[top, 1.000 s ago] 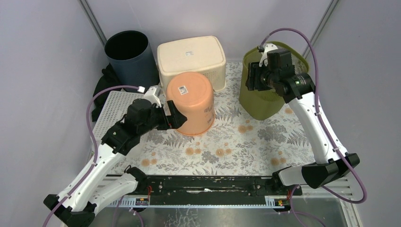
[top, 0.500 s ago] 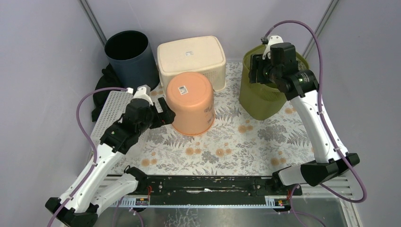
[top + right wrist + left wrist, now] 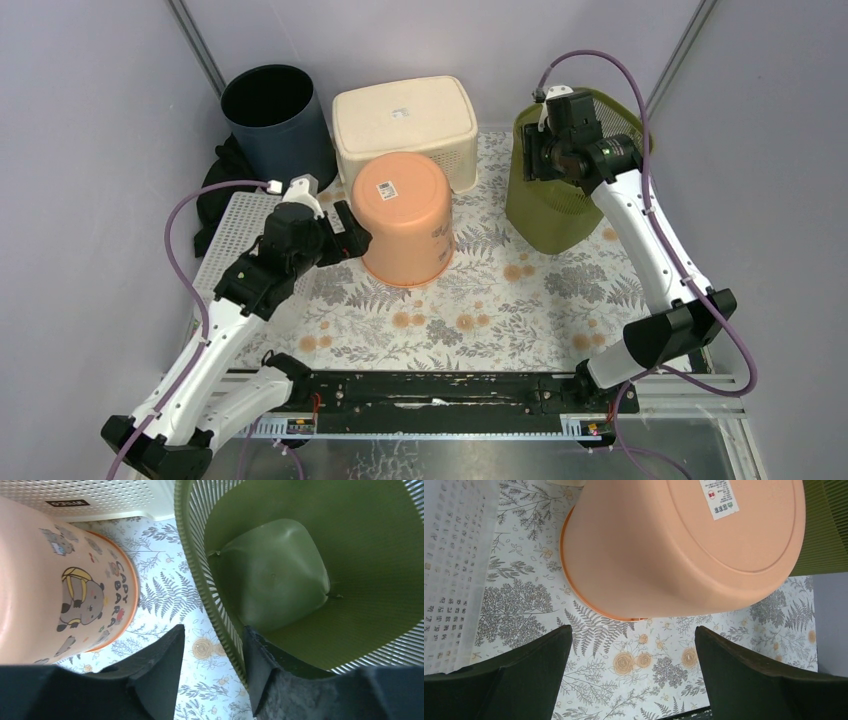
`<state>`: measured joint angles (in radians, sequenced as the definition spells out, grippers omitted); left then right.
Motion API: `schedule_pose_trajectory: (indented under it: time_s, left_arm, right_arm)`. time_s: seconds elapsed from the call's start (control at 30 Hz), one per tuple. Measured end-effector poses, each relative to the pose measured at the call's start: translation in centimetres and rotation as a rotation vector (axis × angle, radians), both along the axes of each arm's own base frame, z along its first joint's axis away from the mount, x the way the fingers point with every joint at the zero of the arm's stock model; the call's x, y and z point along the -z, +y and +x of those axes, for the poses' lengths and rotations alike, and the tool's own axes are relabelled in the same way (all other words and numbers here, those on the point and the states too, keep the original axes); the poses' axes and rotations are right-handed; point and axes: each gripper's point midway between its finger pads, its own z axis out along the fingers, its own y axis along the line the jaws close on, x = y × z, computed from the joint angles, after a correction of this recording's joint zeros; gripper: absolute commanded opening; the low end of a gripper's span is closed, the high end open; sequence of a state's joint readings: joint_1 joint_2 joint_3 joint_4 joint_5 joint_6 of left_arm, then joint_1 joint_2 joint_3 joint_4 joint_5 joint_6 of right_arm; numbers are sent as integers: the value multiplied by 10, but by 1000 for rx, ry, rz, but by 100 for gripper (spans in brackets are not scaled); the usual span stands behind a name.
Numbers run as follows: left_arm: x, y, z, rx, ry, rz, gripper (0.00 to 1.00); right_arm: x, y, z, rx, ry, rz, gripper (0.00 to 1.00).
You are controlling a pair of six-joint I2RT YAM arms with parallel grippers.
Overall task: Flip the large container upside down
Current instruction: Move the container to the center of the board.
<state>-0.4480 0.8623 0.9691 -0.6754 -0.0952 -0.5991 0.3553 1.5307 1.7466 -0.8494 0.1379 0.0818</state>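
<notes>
The large container is an upright olive-green mesh basket at the back right, its mouth facing up. My right gripper sits astride its near-left rim. One finger is inside against the wall. The other is outside with a gap to the rim, so the right gripper is open and grips nothing. My left gripper hangs wide open just left of an upside-down orange bucket, apart from it. In the left wrist view the left gripper has only the floral cloth between its fingers.
An upside-down cream basket stands behind the orange bucket. A dark upright bin fills the back left corner. A white perforated basket stands at the left edge. Purple-grey walls close in on both sides.
The left gripper has drawn back leftward off the orange bucket. The right gripper has shifted slightly left and back along the green basket's rim, and its jaws have narrowed a little.
</notes>
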Motion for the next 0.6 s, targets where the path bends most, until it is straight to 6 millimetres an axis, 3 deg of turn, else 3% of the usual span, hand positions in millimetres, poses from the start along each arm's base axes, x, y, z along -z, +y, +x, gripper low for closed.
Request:
schedule_pose_trajectory:
  time_s: [0.27, 0.4, 0.6]
  left_arm:
    - [10, 0, 6, -3, 5, 0, 100]
    - [23, 0, 8, -3, 32, 9, 100]
    - [35, -2, 13, 1, 56, 12, 100]
  right_arm:
    - [11, -7, -2, 28, 26, -31, 25]
    - [12, -8, -1, 31, 25, -36, 24]
    - [23, -19, -5, 67, 61, -85, 9]
